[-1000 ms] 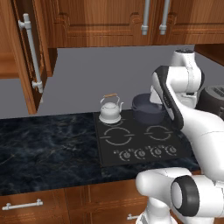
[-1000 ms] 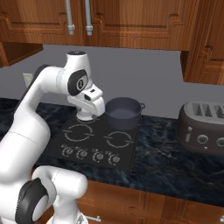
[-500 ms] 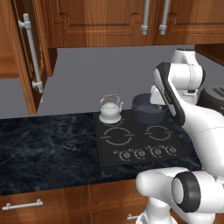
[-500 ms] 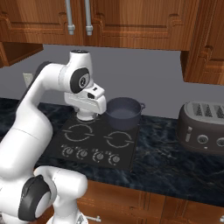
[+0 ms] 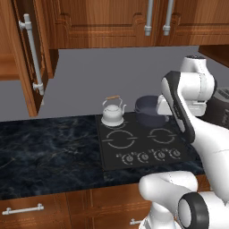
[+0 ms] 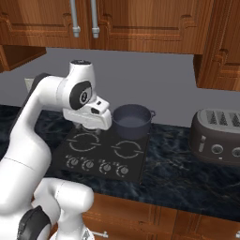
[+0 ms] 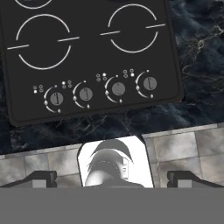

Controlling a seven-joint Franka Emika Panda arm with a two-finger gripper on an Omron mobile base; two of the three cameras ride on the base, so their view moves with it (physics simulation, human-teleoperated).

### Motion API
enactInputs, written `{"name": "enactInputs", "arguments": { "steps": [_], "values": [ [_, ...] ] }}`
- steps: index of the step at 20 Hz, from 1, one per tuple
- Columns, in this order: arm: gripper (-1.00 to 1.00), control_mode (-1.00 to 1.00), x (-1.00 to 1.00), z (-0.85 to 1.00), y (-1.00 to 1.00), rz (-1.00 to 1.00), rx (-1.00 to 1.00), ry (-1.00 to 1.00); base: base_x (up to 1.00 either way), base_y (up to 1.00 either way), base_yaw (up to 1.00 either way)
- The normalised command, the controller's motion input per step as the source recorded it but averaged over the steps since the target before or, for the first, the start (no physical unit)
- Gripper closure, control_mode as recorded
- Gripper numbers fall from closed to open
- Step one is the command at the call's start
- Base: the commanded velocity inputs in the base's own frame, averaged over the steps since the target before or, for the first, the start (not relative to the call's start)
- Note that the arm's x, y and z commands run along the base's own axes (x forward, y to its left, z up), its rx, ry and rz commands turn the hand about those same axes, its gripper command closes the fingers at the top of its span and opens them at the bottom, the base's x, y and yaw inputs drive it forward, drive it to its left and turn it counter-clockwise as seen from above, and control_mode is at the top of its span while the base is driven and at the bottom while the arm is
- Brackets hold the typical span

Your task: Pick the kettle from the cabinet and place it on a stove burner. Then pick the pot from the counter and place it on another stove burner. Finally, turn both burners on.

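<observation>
The kettle [image 5: 112,112] stands upright on the back left burner of the cooktop [image 5: 143,147], its wire handle arched over the closed lid. Just beside it to the right, the pot [image 5: 150,110] sits on the back right burner; in the right base view the pot [image 6: 131,121] shows an open top with nothing inside that can be made out. The two front burners [image 7: 43,41] are bare, and the row of four knobs [image 7: 118,89] runs along the cooktop's front edge.

The pincer [image 7: 112,178] hangs above the front of the cooktop, looking straight down on the knobs and the edge of the desk [image 7: 197,52]. Its two dark tips stand wide apart and nothing is between them.

The cabinet [image 5: 29,58] door at the upper left stands swung open. A toaster [image 6: 219,136] rests on the desk well to the right of the cooktop.
</observation>
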Motion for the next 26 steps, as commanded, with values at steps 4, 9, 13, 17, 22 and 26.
{"name": "enactInputs", "arguments": {
  "steps": [4, 9, 13, 17, 22, 26],
  "values": [
    [-1.00, -1.00, -0.12, -0.17, 0.02, 0.00, 0.00, 0.00, 0.00, 0.00, 0.00],
    [-1.00, -1.00, -0.01, -0.22, 0.04, 0.00, 0.00, 0.00, 0.00, 0.00, 0.00],
    [-1.00, -1.00, 0.00, -0.26, 0.00, 0.00, 0.00, 0.00, 0.00, 0.00, 0.00],
    [-1.00, -1.00, -0.03, -0.29, 0.00, 0.01, 0.00, -0.01, 0.00, 0.00, 0.00],
    [-1.00, -1.00, -0.01, -0.31, 0.00, 0.02, 0.00, 0.00, 0.00, 0.00, 0.00],
    [-1.00, -1.00, 0.00, -0.29, 0.00, 0.06, 0.00, 0.00, 0.00, 0.00, 0.00]
  ]
}}
